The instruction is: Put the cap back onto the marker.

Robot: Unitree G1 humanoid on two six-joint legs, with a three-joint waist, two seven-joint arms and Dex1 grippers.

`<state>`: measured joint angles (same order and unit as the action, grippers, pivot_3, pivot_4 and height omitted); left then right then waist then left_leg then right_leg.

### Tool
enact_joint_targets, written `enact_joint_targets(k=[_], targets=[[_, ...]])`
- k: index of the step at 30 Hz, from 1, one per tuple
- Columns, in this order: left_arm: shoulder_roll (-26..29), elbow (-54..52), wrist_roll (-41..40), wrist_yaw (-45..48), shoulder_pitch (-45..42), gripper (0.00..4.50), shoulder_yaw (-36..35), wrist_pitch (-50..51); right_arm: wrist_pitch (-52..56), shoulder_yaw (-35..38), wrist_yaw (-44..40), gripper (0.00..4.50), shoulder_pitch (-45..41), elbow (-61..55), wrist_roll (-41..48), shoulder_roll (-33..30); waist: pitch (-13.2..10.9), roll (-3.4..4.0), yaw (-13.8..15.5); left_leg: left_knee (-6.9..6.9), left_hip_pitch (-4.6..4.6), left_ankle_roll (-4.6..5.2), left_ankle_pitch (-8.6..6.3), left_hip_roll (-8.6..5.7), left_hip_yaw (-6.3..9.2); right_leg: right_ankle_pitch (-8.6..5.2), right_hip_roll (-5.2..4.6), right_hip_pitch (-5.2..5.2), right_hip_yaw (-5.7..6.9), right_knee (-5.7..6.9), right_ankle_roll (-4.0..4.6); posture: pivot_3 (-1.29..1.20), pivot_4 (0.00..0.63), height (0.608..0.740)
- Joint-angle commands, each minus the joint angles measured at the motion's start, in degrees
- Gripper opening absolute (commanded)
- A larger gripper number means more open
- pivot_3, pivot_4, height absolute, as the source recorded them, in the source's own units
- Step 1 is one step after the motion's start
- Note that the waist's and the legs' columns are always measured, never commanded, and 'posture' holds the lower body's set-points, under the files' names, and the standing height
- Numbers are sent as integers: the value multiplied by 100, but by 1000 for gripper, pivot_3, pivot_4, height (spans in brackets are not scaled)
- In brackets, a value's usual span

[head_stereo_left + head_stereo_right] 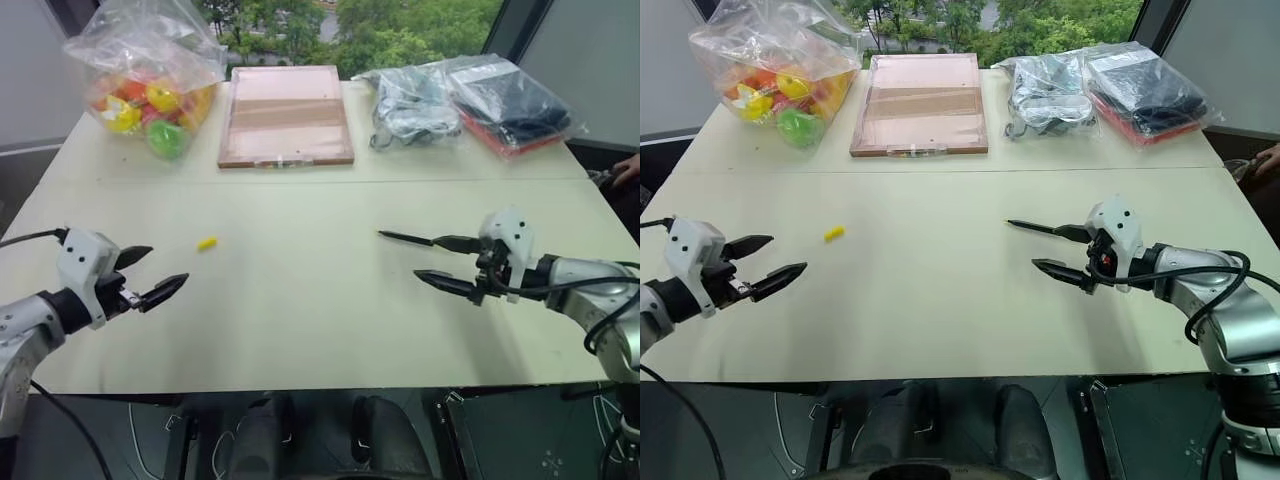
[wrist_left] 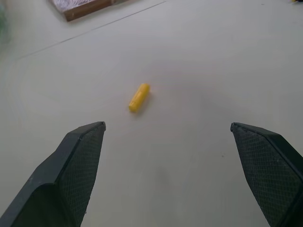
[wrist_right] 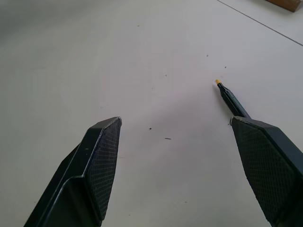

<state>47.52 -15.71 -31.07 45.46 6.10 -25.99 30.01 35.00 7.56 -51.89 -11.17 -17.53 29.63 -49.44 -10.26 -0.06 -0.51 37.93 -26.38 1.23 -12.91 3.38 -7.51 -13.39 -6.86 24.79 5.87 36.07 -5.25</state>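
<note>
The cap (image 1: pixel 206 243) lies on its side on the counter's (image 1: pixel 300 300) left half, just ahead of the left gripper (image 1: pixel 158 276), whose jaws stand wide and empty. The marker (image 1: pixel 405 238) lies flat on the right half, tip pointing toward the cap, touching or just beside the far finger of the wide, empty right gripper (image 1: pixel 428 258).

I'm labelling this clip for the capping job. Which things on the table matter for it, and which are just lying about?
For the job:
- cap, lying loose on the table
- marker, uncapped, lying by the right gripper
- left gripper, jaws open near the cap

Lying about:
- bag of toy balls
- wooden box
- two plastic bags at the far right
</note>
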Motion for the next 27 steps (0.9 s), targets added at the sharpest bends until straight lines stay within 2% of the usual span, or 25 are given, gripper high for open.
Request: enact_joint_targets(k=[1,11,27], targets=[[-4,-77,-90,-26,34,4440,-292,37,-21,94,24,3813,11,-197,17,-2,0,-1,6,0,0,0,0,0,0,0,0,0,0,0,0,0,150,740],[-75,217,-171,-30,129,4440,-654,91,-109,70,33,3813,-7,-137,-58,-1,0,-1,3,0,0,0,0,0,0,0,0,0,0,0,0,0,150,740],[-63,384,-84,74,98,4440,-588,-31,-218,68,26,3813,-30,-67,-168,63,0,-1,0,0,0,-2,-1,0,0,0,0,1,0,0,1,0,150,740]])
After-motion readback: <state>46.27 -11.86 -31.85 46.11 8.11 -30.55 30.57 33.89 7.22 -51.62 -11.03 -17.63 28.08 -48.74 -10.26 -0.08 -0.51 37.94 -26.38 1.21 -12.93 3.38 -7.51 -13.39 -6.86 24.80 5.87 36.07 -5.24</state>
